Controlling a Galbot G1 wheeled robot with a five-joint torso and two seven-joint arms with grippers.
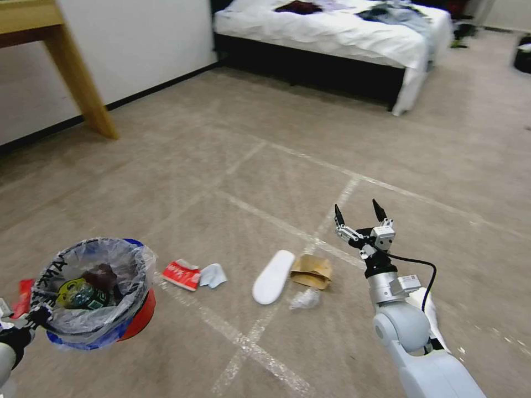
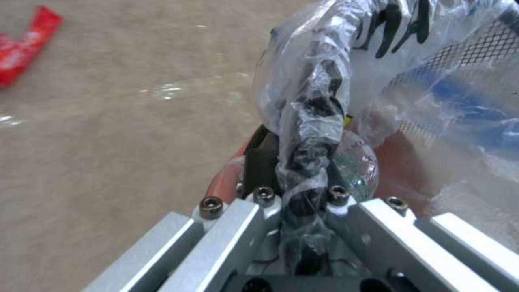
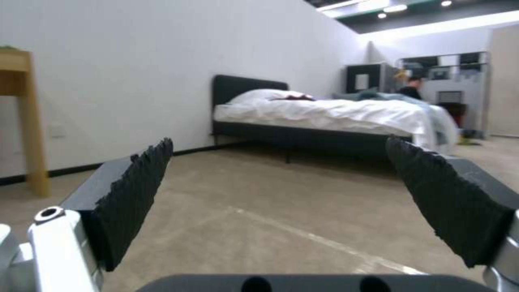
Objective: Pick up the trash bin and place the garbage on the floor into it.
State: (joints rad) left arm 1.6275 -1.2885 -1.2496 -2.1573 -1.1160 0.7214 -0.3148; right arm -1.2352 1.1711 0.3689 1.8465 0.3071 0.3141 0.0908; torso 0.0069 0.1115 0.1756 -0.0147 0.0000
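Observation:
The trash bin [image 1: 94,293], a small red bucket lined with a clear bag, hangs above the floor [image 1: 232,166] at the lower left. My left gripper [image 1: 33,320] is shut on its rim; the left wrist view shows the gripper [image 2: 303,178] clamped on the bunched bag and rim [image 2: 319,101]. A green-labelled bottle [image 1: 83,296] lies inside. On the carpet lie a red wrapper [image 1: 181,275], a light-blue scrap [image 1: 213,275], a white slipper [image 1: 274,276], a brown paper bag [image 1: 311,271] and a crumpled clear plastic wrapper. My right gripper [image 1: 358,213] is open and empty, raised just right of the paper bag.
A bed [image 1: 332,33] with white sheets stands at the back. A wooden table leg [image 1: 80,83] stands by the wall on the left. Another red wrapper [image 1: 24,296] lies beside the bin, also in the left wrist view [image 2: 24,48]. Tape lines cross the carpet.

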